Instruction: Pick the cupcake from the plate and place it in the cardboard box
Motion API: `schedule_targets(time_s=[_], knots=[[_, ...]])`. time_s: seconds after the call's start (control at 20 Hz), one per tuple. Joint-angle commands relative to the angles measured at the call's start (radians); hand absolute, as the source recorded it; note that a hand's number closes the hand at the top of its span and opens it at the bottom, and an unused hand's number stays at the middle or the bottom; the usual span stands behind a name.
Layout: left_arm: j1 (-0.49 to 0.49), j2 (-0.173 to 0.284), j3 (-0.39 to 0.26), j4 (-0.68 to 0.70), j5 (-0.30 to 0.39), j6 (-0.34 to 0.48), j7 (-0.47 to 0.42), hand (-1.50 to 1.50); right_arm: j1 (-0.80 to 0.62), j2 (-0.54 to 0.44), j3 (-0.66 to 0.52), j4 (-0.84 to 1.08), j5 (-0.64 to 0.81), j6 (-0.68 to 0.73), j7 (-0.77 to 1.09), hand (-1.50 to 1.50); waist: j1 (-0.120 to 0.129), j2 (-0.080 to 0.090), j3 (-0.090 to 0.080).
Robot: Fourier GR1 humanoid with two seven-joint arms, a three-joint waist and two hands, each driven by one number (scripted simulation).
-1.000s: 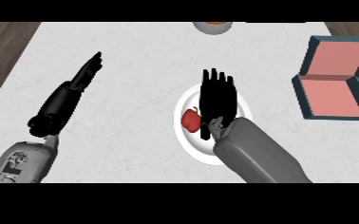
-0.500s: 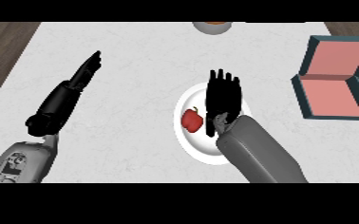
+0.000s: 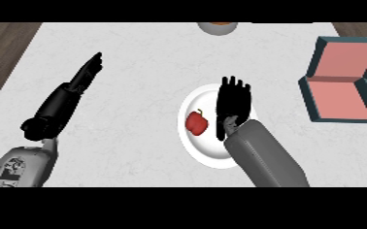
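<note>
A white plate (image 3: 198, 146) lies in the middle of the counter. On its left part sits a small red item (image 3: 197, 122) with a short stem; it looks like a red pepper rather than a cupcake. My right hand (image 3: 234, 103) hovers over the plate's right half, fingers straight and pointing away, thumb just right of the red item and not closed on it. The box (image 3: 335, 86), dark teal outside and pink inside, stands at the right edge with its flaps spread. My left hand (image 3: 80, 79) rests open at the left, fingers pointing up and right.
A round grey and orange object (image 3: 218, 27) sits at the counter's far edge, cut off by the top band. Dark wooden floor (image 3: 14, 41) shows beyond the counter's left edge.
My right hand has shifted slightly right and back over the plate, uncovering more of the red item. The left hand has shifted slightly left.
</note>
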Motion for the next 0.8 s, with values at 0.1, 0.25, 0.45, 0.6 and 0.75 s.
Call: schedule_targets(time_s=[0.1, 0.25, 0.45, 0.6, 0.75], knots=[[0.051, -0.011, 0.029, -0.004, -0.016, -0.037, -0.052, 0.00, 0.082, 0.017, 0.000, -0.093, 0.058, 0.058, 0.087, -1.50, -0.005, -0.002, 0.000], [0.006, -0.080, 0.002, 0.039, -0.079, 0.010, -0.034, 0.00, -0.002, 0.030, -0.090, 0.056, 0.064, 0.004, -0.012, -1.50, -0.002, 0.001, 0.000], [-0.032, 0.005, 0.113, 0.019, -0.008, -0.101, -0.003, 0.00, 0.067, 0.041, -0.067, 0.029, 0.086, -0.003, -0.062, -1.50, -0.002, 0.000, 0.000], [-0.058, -0.024, 0.109, 0.006, -0.010, -0.084, 0.039, 0.00, -0.008, 0.016, -0.076, 0.128, 0.090, -0.025, -0.187, 1.50, 0.001, 0.001, 0.000], [-0.002, -0.058, 0.076, 0.076, -0.076, -0.059, -0.074, 0.00, 0.029, 0.012, -0.021, 0.154, 0.174, -0.138, -0.234, 1.50, 0.000, 0.002, 0.000]])
